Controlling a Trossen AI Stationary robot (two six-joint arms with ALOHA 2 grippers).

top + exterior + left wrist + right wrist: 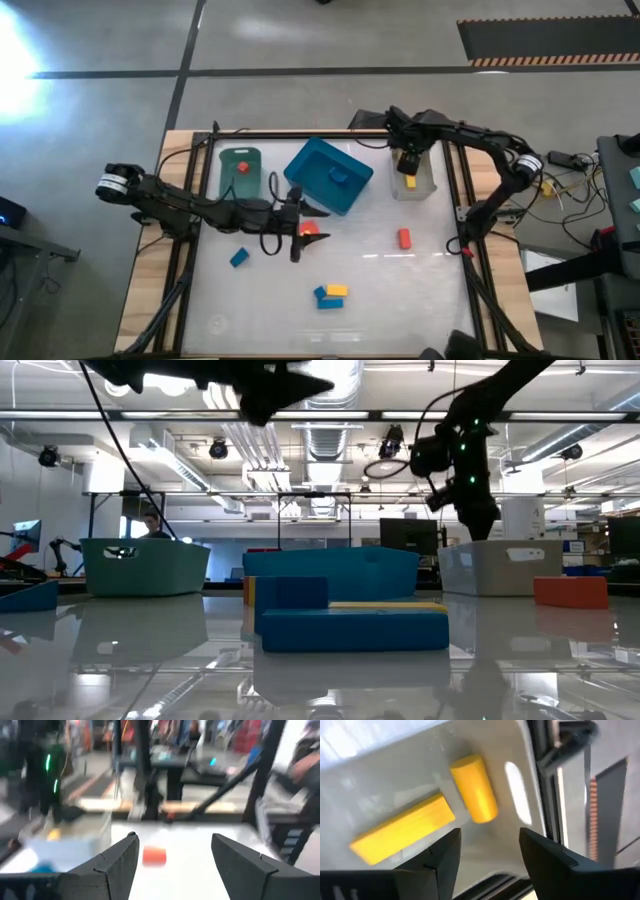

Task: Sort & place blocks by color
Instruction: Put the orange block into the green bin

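My left gripper (305,215) (175,850) hangs open, raised over the table's middle in front of the blue bin (328,175), holding nothing. A red block (309,229) shows right beside it in the high view. My right gripper (408,160) (487,845) is open and empty above the grey bin (415,180), where a yellow bar (402,827) and a yellow round-ended block (475,787) lie on the floor. One red block (242,167) lies in the green bin (240,172) and one blue block (340,178) in the blue bin.
Loose on the table lie a blue block (239,258), a red block (404,237) (154,855), and near the front edge a yellow block (336,290) beside two blue ones (324,298). The three bins stand in a row along the far edge.
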